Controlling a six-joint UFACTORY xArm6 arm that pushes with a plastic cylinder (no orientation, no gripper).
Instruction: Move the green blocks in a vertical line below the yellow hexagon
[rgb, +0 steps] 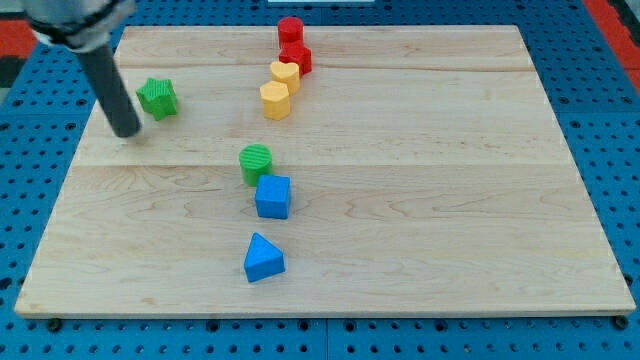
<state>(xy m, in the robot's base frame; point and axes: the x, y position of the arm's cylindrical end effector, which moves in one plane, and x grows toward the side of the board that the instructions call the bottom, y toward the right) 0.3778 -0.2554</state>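
Two green blocks matter here, and the nearer one, the green star-like block (157, 97), sits just off my tip (128, 132), up and toward the view's right of it, close but apart as far as I can tell. The green cylinder (256, 162) lies well to the right of my tip and slightly lower. It is already under the yellow hexagon (275, 100), a touch to that block's left. So my tip is on the star-like block's left and lower flank, while its goal lies farther right. I judge a rightward push suits that side, though my tip would need to come up level with it. Beyond the hexagon are a second yellow block (285, 75) and two red blocks (292, 43), all up and right of my tip. The blue cube (272, 196) is crowded against the cylinder's underside, and the blue triangular block (263, 258) is lower on the desk (450, 220). That leaves little room in the column. I carry no pincer, only this rod, so nothing is held.
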